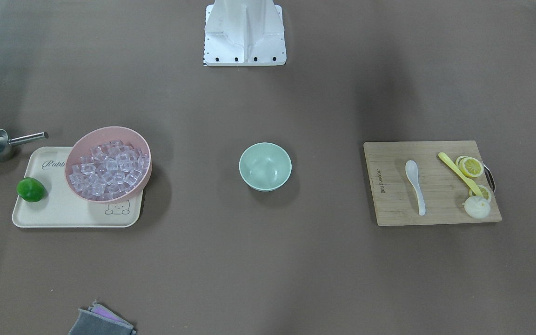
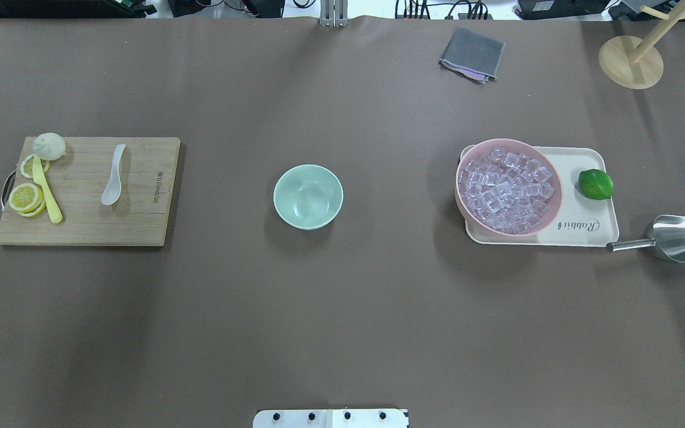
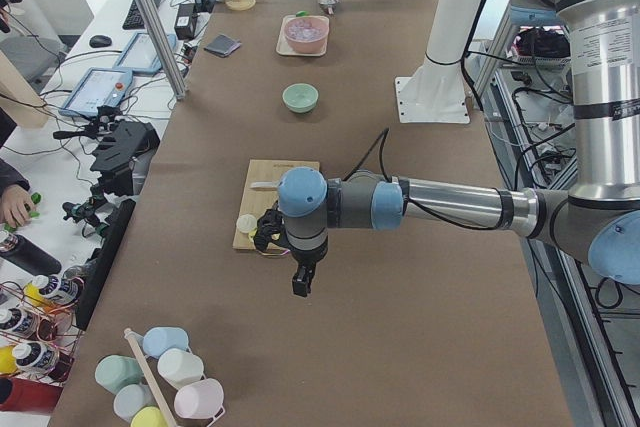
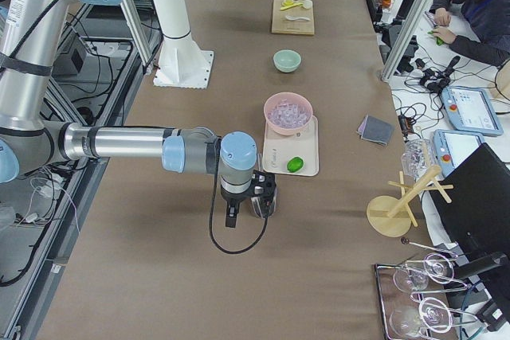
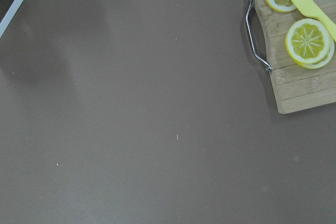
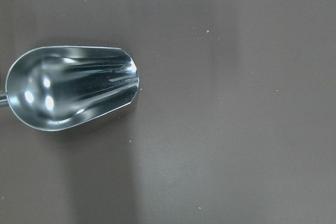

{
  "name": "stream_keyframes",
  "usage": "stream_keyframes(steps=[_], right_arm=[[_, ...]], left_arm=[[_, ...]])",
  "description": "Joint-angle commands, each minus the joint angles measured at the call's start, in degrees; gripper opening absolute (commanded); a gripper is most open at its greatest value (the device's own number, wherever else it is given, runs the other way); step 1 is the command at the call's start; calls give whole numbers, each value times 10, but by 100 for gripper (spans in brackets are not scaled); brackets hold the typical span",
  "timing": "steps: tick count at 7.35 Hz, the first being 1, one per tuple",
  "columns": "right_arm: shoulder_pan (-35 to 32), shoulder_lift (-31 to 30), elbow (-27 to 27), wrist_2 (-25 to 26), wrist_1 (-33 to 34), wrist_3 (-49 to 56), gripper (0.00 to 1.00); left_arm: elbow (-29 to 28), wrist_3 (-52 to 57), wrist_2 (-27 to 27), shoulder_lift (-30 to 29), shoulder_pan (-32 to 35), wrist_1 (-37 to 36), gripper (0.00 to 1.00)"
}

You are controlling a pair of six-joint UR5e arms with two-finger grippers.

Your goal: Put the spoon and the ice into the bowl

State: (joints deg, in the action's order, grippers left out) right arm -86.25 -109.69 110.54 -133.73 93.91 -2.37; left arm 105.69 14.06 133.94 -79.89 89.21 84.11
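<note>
Spoon (image 2: 113,175): glossy white ceramic-looking, lying flat on the wood board (image 2: 140,220), scoop end toward me, between the yellow knife (image 2: 45,193) and a burned-in brand mark too small to read. Ice (image 2: 509,189): clear glassy cubes heaped in the pink bowl (image 2: 458,184), which sits on a cream tray (image 2: 592,229) printed "Rabbi…" in script, with a small animal line drawing in one corner. Bowl (image 2: 308,196): smooth mint green, round, mid-table, well apart from both. Lemon slices (image 2: 26,196) lie at the board's metal-handle end; a lime (image 2: 595,184) is on the tray. My left gripper (image 3: 300,280) hangs over bare table just off that handle end. My right gripper (image 4: 231,216) hangs over bare table next to the ribbed steel scoop (image 2: 678,238) beside the tray. Can't tell whether either gripper's fingers are apart or together.
</note>
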Motion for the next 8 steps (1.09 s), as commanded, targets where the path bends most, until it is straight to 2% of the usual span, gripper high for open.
stream_keyframes(steps=[1, 4, 5, 7, 8], right_arm=[[0, 0, 0, -2, 0, 0, 100], [0, 0, 1, -4, -1, 1, 100], [0, 0, 3, -3, -21, 1, 100], [0, -5, -2, -4, -103, 1, 100], [0, -5, -1, -4, -135, 1, 100]], left_arm=[[4, -1, -1, 0, 0, 3, 99], [7, 0, 0, 1, 1, 6, 99], [10, 0, 0, 0, 0, 6, 99], [12, -3, 2, -8, 1, 8, 99], [14, -4, 2, -17, 1, 32, 99]])
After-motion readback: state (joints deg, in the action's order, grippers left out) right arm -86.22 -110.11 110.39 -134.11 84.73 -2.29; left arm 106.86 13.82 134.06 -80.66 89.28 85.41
